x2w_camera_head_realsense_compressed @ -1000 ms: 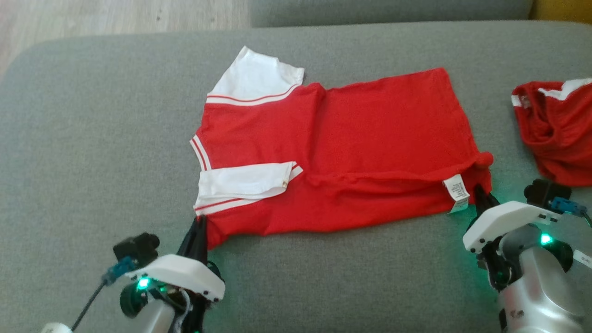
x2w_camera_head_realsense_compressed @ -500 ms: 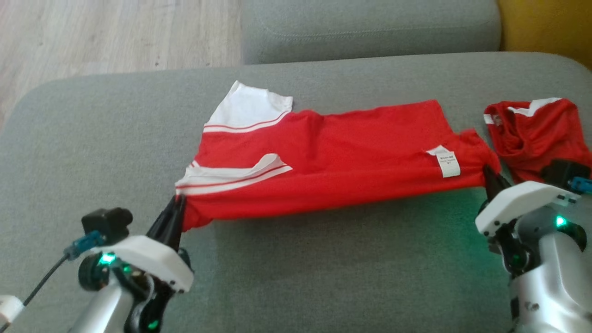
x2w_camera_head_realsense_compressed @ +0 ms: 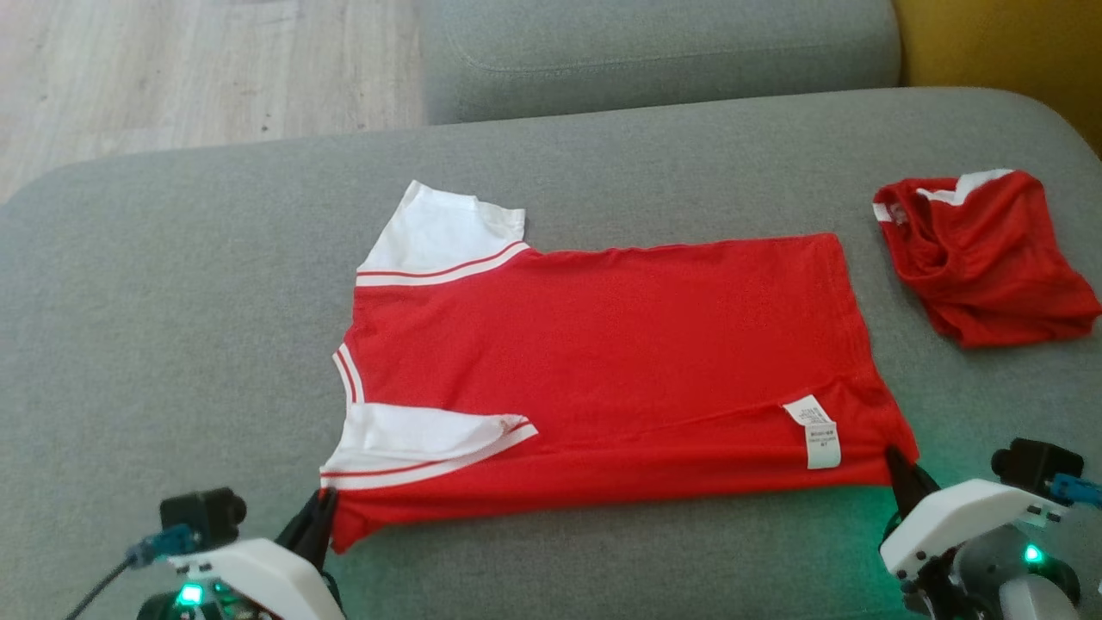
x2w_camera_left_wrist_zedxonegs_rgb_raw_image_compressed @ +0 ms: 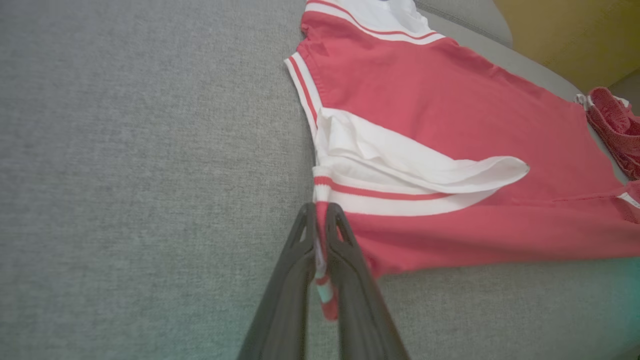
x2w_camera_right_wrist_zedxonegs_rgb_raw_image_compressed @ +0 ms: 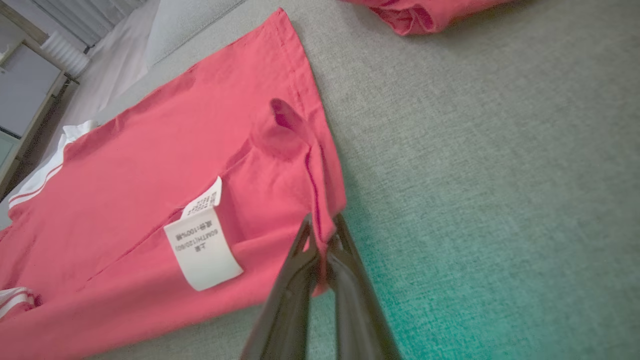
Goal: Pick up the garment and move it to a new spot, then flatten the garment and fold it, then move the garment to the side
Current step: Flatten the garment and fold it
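**A:** What carries everything?

**B:** A grey sofa [x2w_camera_head_realsense_compressed: 172, 301]. A red shirt [x2w_camera_head_realsense_compressed: 603, 344] lies spread across the middle of the seat and reaches toward the near edge. Its neck points to the left edge and its hem to the right.

**A:** Anything else on it?

**B:** A crumpled red bundle [x2w_camera_head_realsense_compressed: 990, 258] near the far right corner, well apart from the shirt.

**A:** And the grippers?

**B:** Both are pinched tight on the shirt's near side. The left gripper [x2w_camera_left_wrist_zedxonegs_rgb_raw_image_compressed: 316, 212] holds the sleeve-side corner and the right gripper [x2w_camera_right_wrist_zedxonegs_rgb_raw_image_compressed: 322, 225] holds the hem corner. Holding both ends probably keeps the cloth taut so it settles flat (the flattening step, I judge).

**A:** Is it flat?

**B:** Mostly. The near white sleeve [x2w_camera_head_realsense_compressed: 413, 435] is folded back onto the body. A white label [x2w_camera_head_realsense_compressed: 816, 428] shows beside the right corner, where the hem curls.
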